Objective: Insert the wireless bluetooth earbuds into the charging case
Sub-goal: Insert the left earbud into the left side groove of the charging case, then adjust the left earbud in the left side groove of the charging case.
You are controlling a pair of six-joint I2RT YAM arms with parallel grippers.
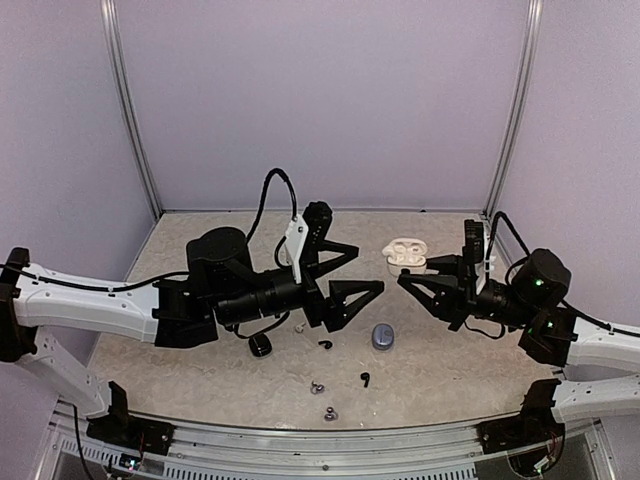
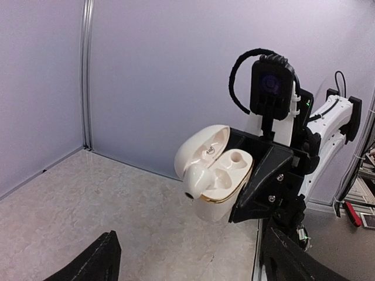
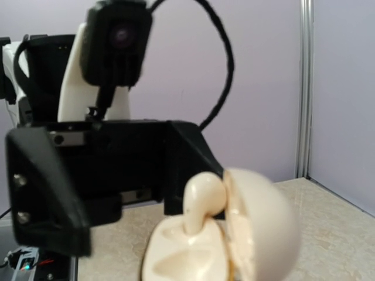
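1. White glossy plastic is what you are working on. The charging case [image 2: 220, 175] hangs above the counter [image 1: 200, 300] with its lid open, clenched between the jaws of your right pincer [image 1: 412, 268].
2. A white earbud [image 2: 196, 178] stands in the near well. Its rounded end pokes out over the rim, tilted rather than flush. The well beside it is empty.
3. Your left pincer [image 1: 370, 267] is released and grasps nothing. Its fingers [image 2: 94, 260] are spread wide and point at the case, with the tips near it but apart from it.
4. In the right wrist view, the black body of the left pincer fills the space just behind the case, which is blurred there.
5. A black cable [image 1: 270, 190] loops up over the left wrist.
6. Loose things lie on the counter below and between the arms:
   - a blue-grey case [image 1: 382, 337], below the gap between the pincers
   - a black rounded case [image 1: 260, 345], beneath the left arm
   - one black earbud [image 1: 325, 344], between those two cases
   - another black earbud [image 1: 366, 379], nearer the front
   - two silvery earbuds [image 1: 317, 387], close to the front edge and well apart from the white case
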